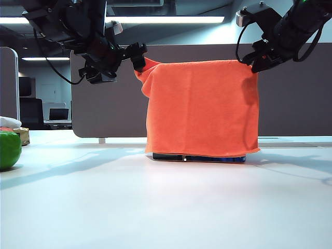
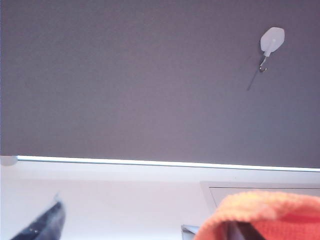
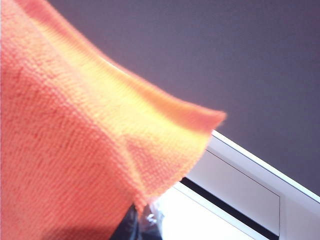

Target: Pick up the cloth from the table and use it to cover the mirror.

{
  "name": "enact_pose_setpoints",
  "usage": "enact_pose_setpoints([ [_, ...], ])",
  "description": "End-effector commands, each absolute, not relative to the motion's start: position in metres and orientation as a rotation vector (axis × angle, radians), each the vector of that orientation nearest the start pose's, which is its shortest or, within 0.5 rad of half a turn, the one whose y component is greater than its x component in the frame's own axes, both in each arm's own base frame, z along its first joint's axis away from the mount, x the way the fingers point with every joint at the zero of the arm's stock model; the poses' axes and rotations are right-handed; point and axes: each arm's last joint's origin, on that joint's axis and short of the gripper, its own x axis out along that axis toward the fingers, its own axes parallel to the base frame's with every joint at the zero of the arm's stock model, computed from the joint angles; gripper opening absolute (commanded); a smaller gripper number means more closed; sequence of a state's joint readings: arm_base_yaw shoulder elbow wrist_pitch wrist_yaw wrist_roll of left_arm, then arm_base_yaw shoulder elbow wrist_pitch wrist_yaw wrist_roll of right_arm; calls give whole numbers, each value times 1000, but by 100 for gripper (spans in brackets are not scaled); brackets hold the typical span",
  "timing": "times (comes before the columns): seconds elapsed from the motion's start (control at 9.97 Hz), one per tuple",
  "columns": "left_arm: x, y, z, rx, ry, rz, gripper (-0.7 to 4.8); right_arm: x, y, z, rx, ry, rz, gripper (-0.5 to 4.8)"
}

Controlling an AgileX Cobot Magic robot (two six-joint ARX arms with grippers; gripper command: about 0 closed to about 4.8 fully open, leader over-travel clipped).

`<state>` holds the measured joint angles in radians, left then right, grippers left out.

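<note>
The cloth (image 1: 202, 106), a bright orange fuzzy microfibre towel, hung draped over the upright mirror (image 1: 199, 157), of which you could see only a dark strip and thin base below the hem. No brand, label or legible writing showed anywhere. The towel's lower edge stopped just above the smooth white glossy table (image 1: 155, 207), whose whole near surface lay bare before the mirror; a green round object (image 1: 9, 149) sat well apart at the left edge. A grey-brown partition panel (image 1: 290, 93) stood close behind.

Your left gripper (image 1: 138, 55) stood at the cloth's upper left corner, jaws spread wide but not fully; from the exterior view you could not tell whether a finger touched the fabric. In the left wrist view the cloth (image 2: 265, 215) lay nearby. Your right gripper (image 1: 255, 63) was fully closed, pinching the upper right corner of the cloth (image 3: 75, 150).
</note>
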<state>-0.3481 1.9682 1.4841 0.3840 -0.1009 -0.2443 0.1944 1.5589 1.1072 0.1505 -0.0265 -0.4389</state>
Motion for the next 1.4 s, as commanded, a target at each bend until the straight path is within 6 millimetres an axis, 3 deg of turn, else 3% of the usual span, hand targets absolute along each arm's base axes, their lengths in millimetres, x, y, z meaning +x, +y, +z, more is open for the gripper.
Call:
enact_pose_setpoints([
  [0.1,438,-149,280,-226,115,-163,409,349,68,289,-459,241,272,-1],
  [0.4,438,-147,280,-223,107,-93,409,348,64,285,-460,285,266,-1],
  [0.5,438,-147,280,-224,106,-94,408,350,50,284,-429,303,210,-1],
  [1.1,442,-133,281,-213,87,29,404,350,49,282,-419,320,267,0],
  [1.2,442,-133,281,-212,90,29,403,350,49,282,-419,320,268,17],
  [1.3,442,-133,280,-210,98,30,403,350,49,282,-419,312,267,116],
  [1.4,442,-133,280,-209,100,31,403,350,49,283,-419,306,265,122],
])
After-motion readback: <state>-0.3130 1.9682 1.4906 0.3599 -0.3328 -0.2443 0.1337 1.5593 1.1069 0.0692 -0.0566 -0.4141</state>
